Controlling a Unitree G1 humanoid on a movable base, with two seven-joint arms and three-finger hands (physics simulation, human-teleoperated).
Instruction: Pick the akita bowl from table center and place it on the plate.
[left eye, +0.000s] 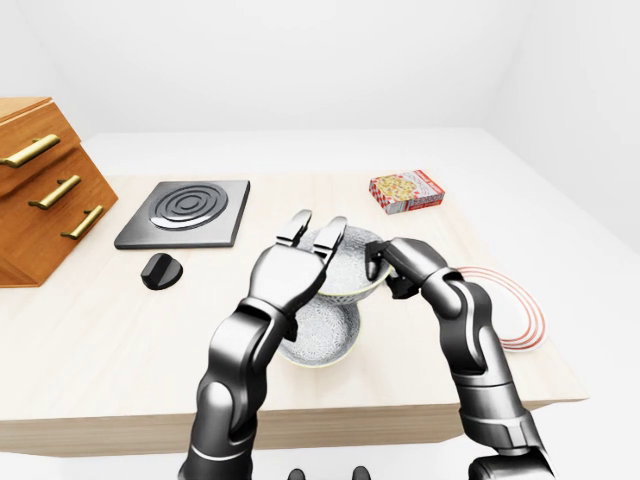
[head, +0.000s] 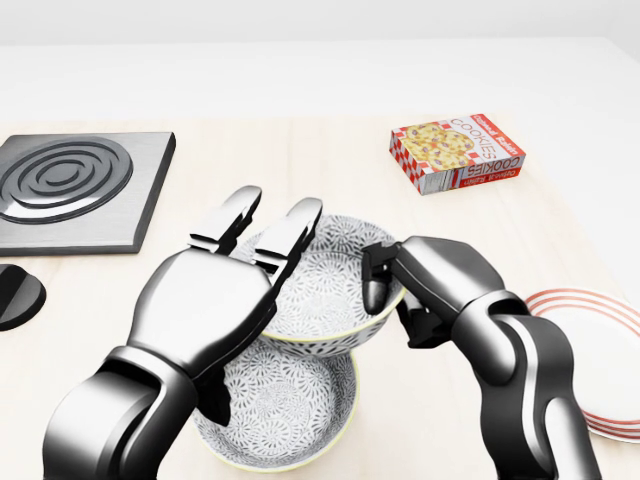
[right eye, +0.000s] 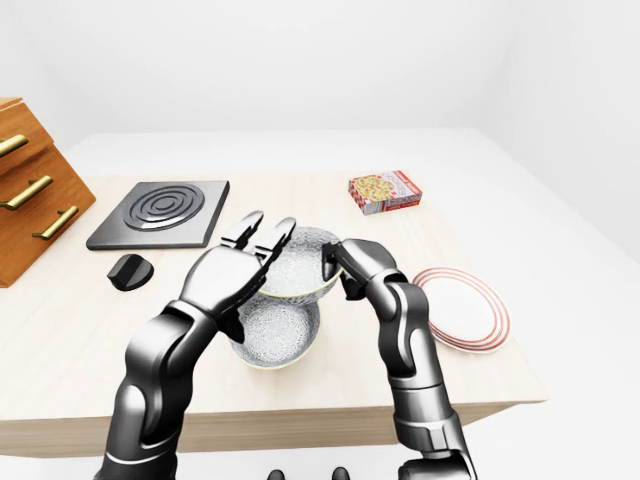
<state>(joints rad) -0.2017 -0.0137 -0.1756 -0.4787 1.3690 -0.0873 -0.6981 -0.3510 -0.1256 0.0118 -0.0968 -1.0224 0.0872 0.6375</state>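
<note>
Two patterned akita bowls show in the head view. The upper bowl hangs tilted over the lower bowl, which rests on the table. My right hand is shut on the upper bowl's right rim, fingers inside and thumb under the outer wall. My left hand is open, its fingers stretched straight along the bowl's left rim and not gripping. The red-rimmed white plate lies on the table to the right, apart from both bowls.
A cookies box lies at the upper right, and a grey burner plate at the upper left with a black knob below it. A wooden drawer cabinet stands at the table's left end.
</note>
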